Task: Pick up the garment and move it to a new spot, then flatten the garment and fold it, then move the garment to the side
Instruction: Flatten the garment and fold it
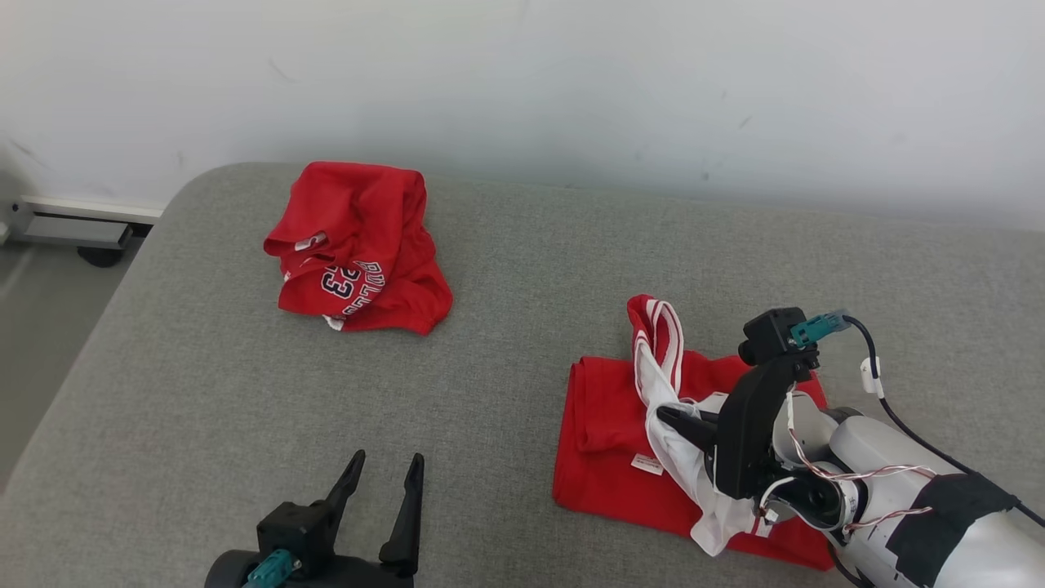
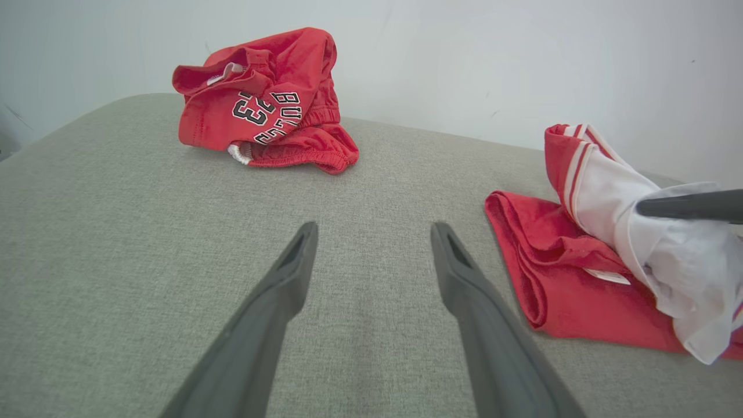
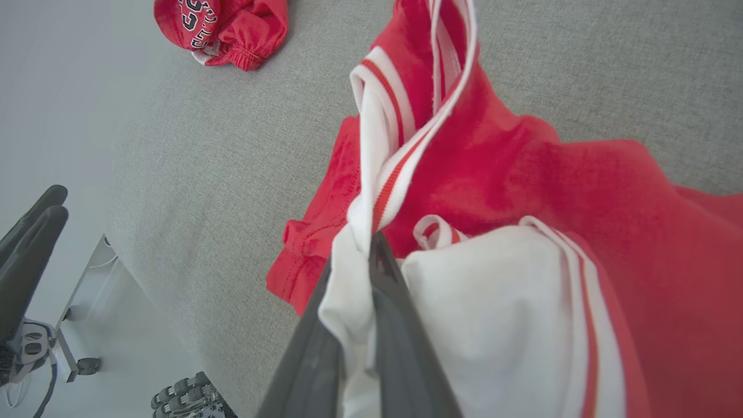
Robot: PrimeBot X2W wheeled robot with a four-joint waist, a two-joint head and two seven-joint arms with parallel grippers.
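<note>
The garment point(image 1: 604, 433) is red with a white panel and red-and-white striped trim. It lies partly folded on the right of the grey padded surface point(image 1: 506, 286). My right gripper point(image 1: 665, 415) is shut on a bunched white fold of it, lifted a little above the red layer. The right wrist view shows that gripper point(image 3: 371, 244) with white cloth pinched between its fingers and the garment point(image 3: 522, 174) spread beyond. My left gripper point(image 1: 388, 467) stands open over bare surface at the lower left, apart from the cloth. From the left wrist, the garment point(image 2: 557, 278) is to the right of the left gripper point(image 2: 374, 232).
A second red garment point(image 1: 359, 245) printed with a 23 lies crumpled at the back left, also seen as a crumpled heap point(image 2: 261, 98). A pale wall runs behind the surface. The surface's rounded left edge drops to the floor, where a metal rail point(image 1: 73, 224) sits.
</note>
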